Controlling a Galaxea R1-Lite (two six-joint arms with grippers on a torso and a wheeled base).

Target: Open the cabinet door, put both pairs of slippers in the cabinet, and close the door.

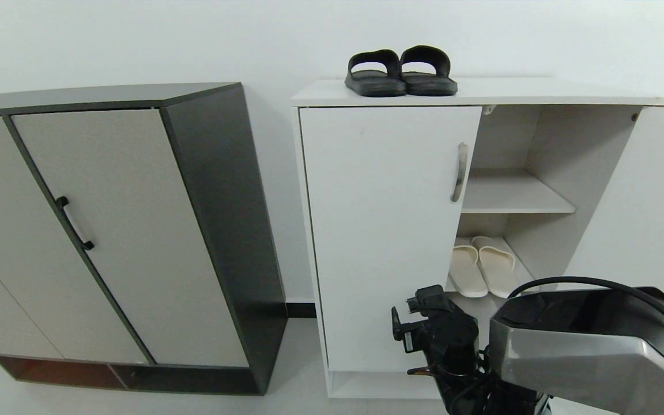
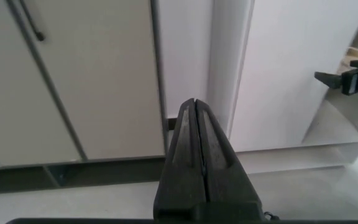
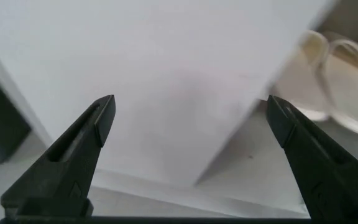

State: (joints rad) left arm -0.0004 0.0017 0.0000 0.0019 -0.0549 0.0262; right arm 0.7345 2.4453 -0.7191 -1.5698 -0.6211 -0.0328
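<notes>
A white cabinet (image 1: 539,91) stands with its right door (image 1: 649,202) swung open and its left door (image 1: 384,230) closed. A pair of black slippers (image 1: 400,72) sits on its top. A cream pair (image 1: 482,266) lies on the lower shelf inside, also seen in the right wrist view as the cream slippers (image 3: 334,81). My right gripper (image 1: 418,334) hangs low in front of the closed left door, open and empty (image 3: 191,106). My left gripper (image 2: 195,106) is shut on nothing, low before the gap between the two cabinets.
A dark cabinet (image 1: 211,173) with grey doors and black handles stands left of the white one. The white cabinet's upper shelf (image 1: 510,196) is bare. The metal handle (image 1: 460,172) sits on the closed left door. My right gripper (image 2: 353,78) shows far off in the left wrist view.
</notes>
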